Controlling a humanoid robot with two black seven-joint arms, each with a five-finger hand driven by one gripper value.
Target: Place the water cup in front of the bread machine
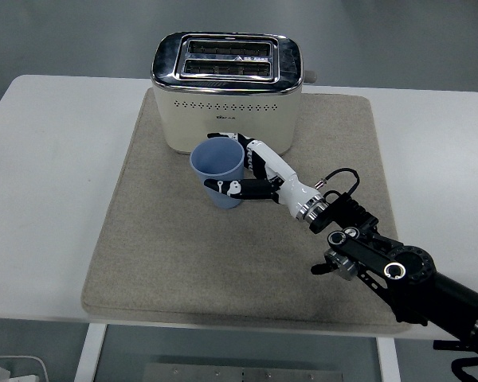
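Note:
A light blue water cup (217,165) stands upright on the grey mat (143,239), just in front of the cream and chrome toaster (227,87). My right hand (251,171) reaches in from the lower right and its white and black fingers (233,188) wrap the cup's right side, with the thumb low on the front and the other fingers behind near the rim. The cup's base appears to be at the mat, close to the toaster's front face. My left arm is out of view.
The white table (48,159) surrounds the mat on all sides. The right forearm (382,267) lies across the mat's lower right corner. A white object (12,370) shows on the floor at the bottom left.

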